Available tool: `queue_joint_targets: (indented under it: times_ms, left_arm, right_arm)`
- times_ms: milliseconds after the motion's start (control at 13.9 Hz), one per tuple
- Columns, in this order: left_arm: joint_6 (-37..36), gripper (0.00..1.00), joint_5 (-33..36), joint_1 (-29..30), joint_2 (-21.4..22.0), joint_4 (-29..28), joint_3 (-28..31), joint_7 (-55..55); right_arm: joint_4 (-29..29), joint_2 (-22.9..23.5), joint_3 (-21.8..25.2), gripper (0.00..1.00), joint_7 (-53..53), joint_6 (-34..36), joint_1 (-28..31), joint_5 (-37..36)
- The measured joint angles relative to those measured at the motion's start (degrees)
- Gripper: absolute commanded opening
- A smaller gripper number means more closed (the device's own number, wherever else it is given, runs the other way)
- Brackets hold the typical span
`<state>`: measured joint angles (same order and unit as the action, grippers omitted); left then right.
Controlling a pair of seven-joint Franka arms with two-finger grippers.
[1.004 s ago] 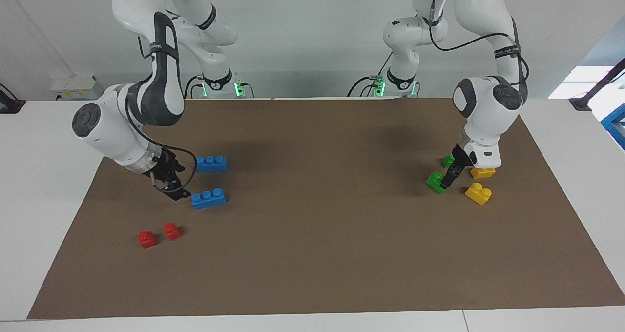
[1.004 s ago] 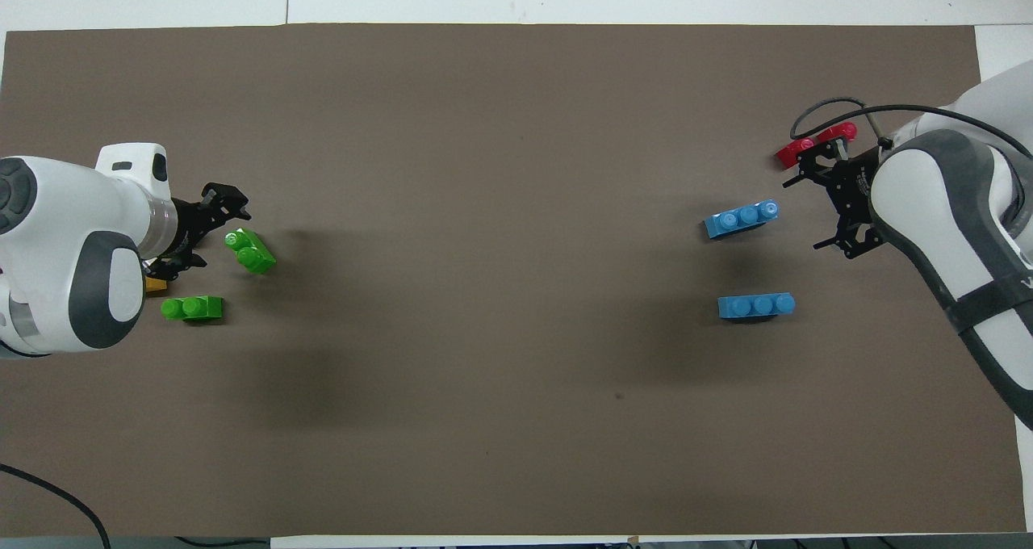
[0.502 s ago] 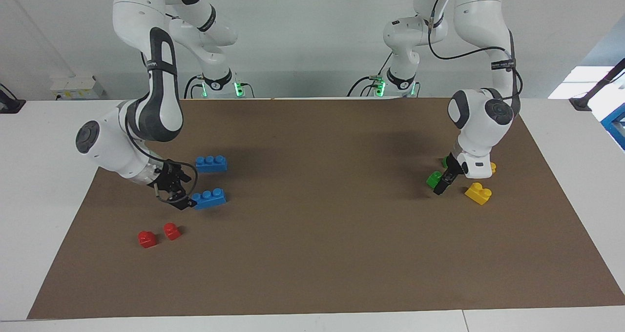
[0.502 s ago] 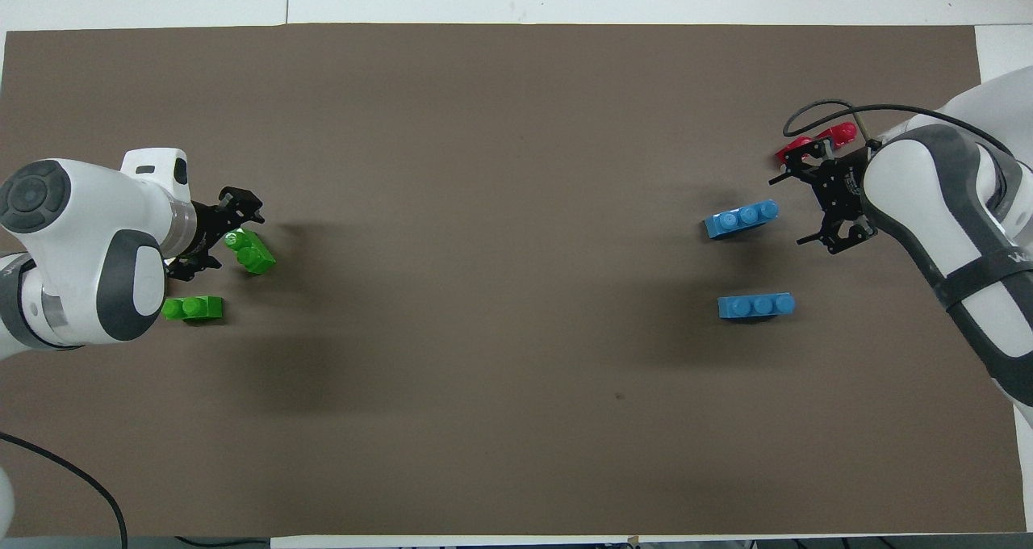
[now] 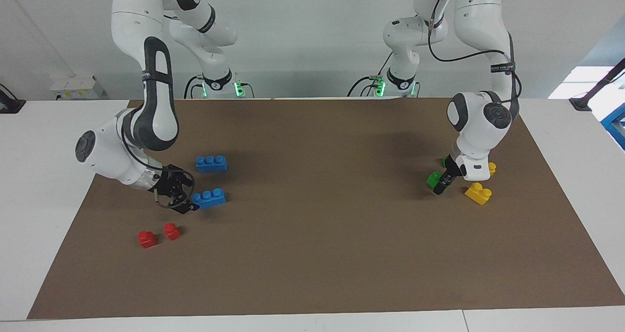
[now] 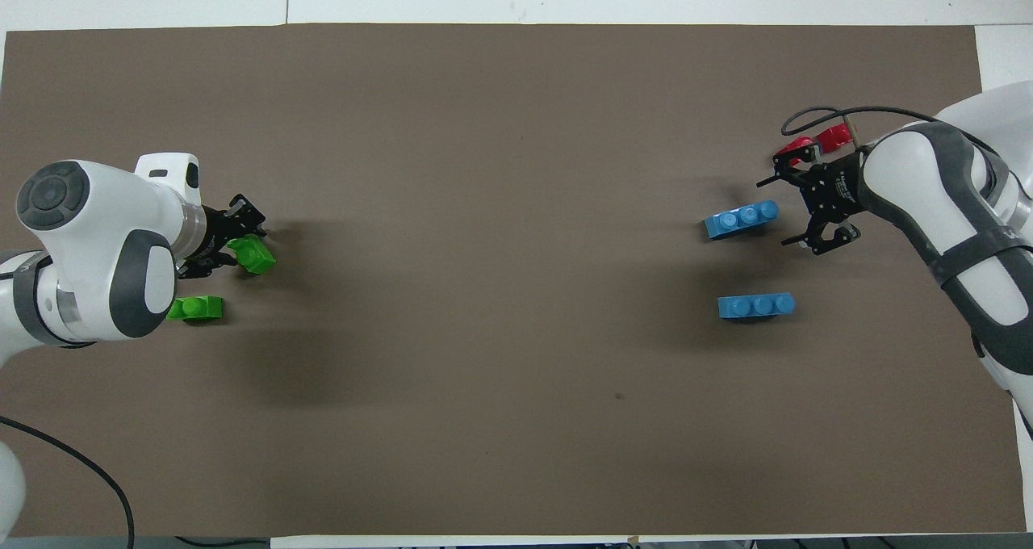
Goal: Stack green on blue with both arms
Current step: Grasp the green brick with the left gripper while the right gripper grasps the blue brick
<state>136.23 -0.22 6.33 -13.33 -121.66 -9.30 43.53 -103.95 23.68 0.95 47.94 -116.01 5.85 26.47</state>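
Two green bricks lie at the left arm's end of the mat. My left gripper point(image 5: 440, 187) point(image 6: 229, 240) is low on the mat and closing on the green brick point(image 5: 432, 179) point(image 6: 257, 257) that lies farther from the robots; the brick still rests on the mat. The other green brick point(image 6: 196, 308) lies nearer the robots. Two blue bricks lie at the right arm's end. My right gripper point(image 5: 188, 205) point(image 6: 788, 210) is open, low at the end of the farther blue brick point(image 5: 209, 198) point(image 6: 742, 219). The nearer blue brick point(image 5: 211, 163) point(image 6: 756, 305) lies apart.
Two yellow bricks point(image 5: 478, 193) sit beside the left gripper, one half hidden by its wrist. A pair of small red bricks point(image 5: 147, 238) point(image 5: 172, 231) lies farther out than the right gripper. The brown mat point(image 5: 322, 215) covers the table.
My left gripper has moved onto the green brick and is closing on it. The right gripper has slid in to the end of the farther blue brick, still open.
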Motion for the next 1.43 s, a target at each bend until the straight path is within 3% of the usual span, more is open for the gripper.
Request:
queue_joint_targets:
  times_ms: [72, 717, 1004, 1219, 1291, 1435]
  left_arm:
    - [0.0, 0.00, 0.0, 0.0, 0.0, 0.0, 0.0, 0.0]
    - [-1.6, 0.00, 0.0, 0.1, 0.0, 2.9, 0.2, 0.8]
    - [-10.2, 0.00, 0.1, 0.0, 1.2, 9.5, -0.1, 9.0]
    - [-12.5, 0.00, 0.1, 0.0, 3.8, 11.5, -0.5, 18.2]
    - [-13.2, 0.00, 0.1, 0.0, 4.8, 11.6, -0.6, 21.2]
    - [-15.7, 0.00, 0.1, -0.1, 6.5, 12.0, -1.3, 25.6]
  right_arm:
    - [0.0, 0.5, 0.0, 0.98, -0.6, 0.0, 0.2, 0.8]
    - [0.0, 2.6, 0.0, 0.99, -2.1, 0.2, 0.7, 6.3]
    - [-0.1, 2.6, 0.0, 0.97, -2.1, 0.2, 1.0, 6.3]
    - [-0.1, 2.6, 0.0, 0.95, -2.1, 0.2, 2.0, 6.3]
    - [-0.1, 2.6, 0.0, 0.94, -2.2, 0.2, 2.1, 6.3]
    - [-0.1, 2.6, 0.0, 0.78, -2.2, 0.2, 2.2, 6.4]
